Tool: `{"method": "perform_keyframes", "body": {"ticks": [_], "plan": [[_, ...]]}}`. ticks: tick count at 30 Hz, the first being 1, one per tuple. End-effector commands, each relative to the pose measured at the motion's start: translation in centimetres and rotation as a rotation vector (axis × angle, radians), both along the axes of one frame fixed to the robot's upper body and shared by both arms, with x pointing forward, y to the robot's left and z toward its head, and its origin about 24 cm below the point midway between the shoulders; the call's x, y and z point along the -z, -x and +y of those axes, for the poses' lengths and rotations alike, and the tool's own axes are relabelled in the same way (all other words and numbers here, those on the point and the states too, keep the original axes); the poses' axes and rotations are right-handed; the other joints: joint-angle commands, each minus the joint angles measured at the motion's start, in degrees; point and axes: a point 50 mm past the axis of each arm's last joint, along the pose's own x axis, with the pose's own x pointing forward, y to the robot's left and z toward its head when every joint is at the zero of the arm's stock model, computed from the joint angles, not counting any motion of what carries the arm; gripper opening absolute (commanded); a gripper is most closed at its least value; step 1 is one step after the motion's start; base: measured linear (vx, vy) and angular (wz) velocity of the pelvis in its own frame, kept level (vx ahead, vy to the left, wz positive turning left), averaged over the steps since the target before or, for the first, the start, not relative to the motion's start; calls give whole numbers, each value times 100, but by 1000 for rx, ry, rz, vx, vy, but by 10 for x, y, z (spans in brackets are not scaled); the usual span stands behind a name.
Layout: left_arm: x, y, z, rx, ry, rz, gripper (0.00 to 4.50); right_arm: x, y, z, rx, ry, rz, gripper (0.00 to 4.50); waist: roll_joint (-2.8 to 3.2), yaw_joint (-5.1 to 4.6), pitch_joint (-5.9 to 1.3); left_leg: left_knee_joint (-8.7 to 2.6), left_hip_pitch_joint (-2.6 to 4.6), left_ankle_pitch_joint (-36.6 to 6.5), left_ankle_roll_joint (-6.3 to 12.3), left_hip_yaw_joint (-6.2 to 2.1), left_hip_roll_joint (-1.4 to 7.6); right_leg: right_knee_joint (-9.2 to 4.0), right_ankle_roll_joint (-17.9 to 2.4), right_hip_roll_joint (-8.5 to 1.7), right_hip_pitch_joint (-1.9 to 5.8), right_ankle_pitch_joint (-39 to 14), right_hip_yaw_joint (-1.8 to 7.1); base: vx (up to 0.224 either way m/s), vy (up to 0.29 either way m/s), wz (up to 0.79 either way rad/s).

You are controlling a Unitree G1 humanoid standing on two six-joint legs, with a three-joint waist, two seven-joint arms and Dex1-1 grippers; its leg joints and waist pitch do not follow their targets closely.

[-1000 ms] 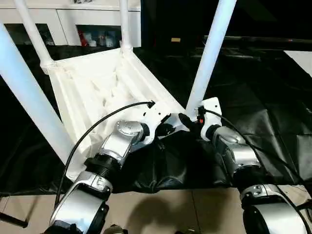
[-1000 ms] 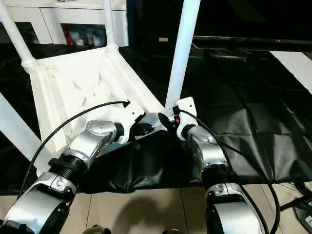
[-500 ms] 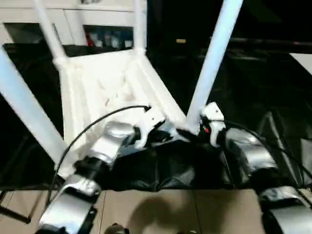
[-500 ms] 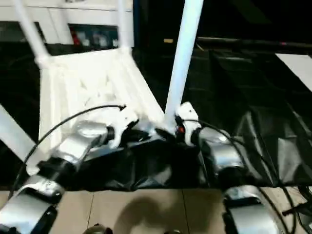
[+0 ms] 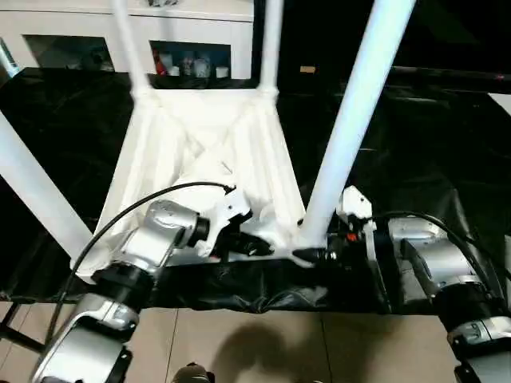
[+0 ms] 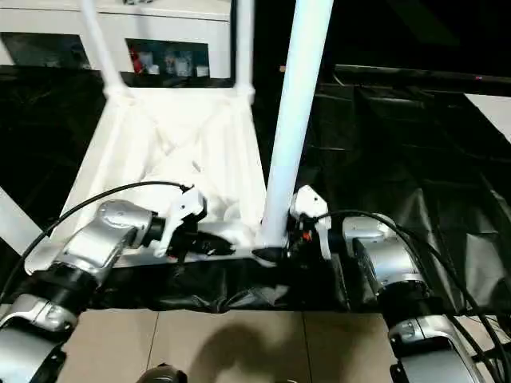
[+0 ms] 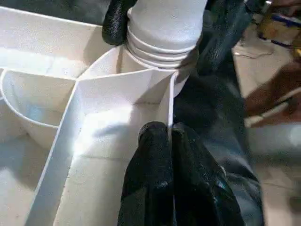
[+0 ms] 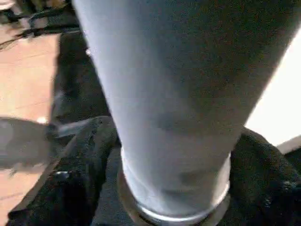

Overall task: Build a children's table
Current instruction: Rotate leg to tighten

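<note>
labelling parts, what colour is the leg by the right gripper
White leg; the right eye view shows it best.

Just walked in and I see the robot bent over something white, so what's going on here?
The robot is assembling a children's table, whose top lies upside down on a black sheet with four legs pointing up. The left gripper is pinched shut on a thin rib near the corner socket. The right gripper has its fingers around the base of the near leg at that socket. A white cabinet stands behind.
</note>
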Motion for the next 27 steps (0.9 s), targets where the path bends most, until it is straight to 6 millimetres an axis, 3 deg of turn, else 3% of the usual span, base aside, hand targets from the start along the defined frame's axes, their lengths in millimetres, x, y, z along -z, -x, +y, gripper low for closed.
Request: {"method": "perform_keyframes", "body": {"ticks": [1, 5, 12, 18, 19, 24, 27], "plan": [[-17, 6, -22, 136, 126, -2, 0, 0, 5, 12, -83, 2, 14, 328, -51, -37, -421, -370, 98, -1175, 277, -68, 182, -410, -1264, -373, 264, -1363, 237, 0, 0, 0], [-18, 8, -21, 153, 126, 19, 0, 0, 8, 12, -104, 0, 31, 290, -52, -28, -426, -368, 98, -1145, 256, -70, 178, -404, -1270, -375, 267, -1324, 237, 0, 0, 0], [-15, 3, -26, 70, 128, -2, 0, 0, 5, 16, -45, -43, 16, 273, -57, -28, -427, -365, 97, -1143, 246, -70, 173, -413, -1243, -379, 265, -1360, 236, 0, 0, 0], [-13, -12, -39, -114, 114, -47, 0, 3, -12, 26, 191, -93, -37, 272, -78, -115, -426, -379, 80, -1213, 106, -93, 134, -455, -1103, -395, 285, -1689, 226, 0, 0, 0], [-12, -17, -46, -181, 108, -63, 0, 6, -17, 32, 283, -115, -43, 271, -78, -175, -425, -374, 64, -1159, 122, -91, 128, -458, -1086, -388, 289, -1623, 230, 0, 0, 0], [-15, -27, -67, -341, 109, -99, 0, 17, -31, 46, 575, -120, -33, 270, -75, -282, -452, -358, 50, -909, 186, -88, 111, -416, -1231, -368, 308, -1163, 221, 0, 0, 0], [-15, -29, -76, -392, 101, -128, 0, 20, -38, 51, 706, -130, 6, 270, -60, -307, -465, -348, 49, -866, 255, -80, 105, -404, -1290, -363, 321, -998, 218, 0, 0, 0]]}}
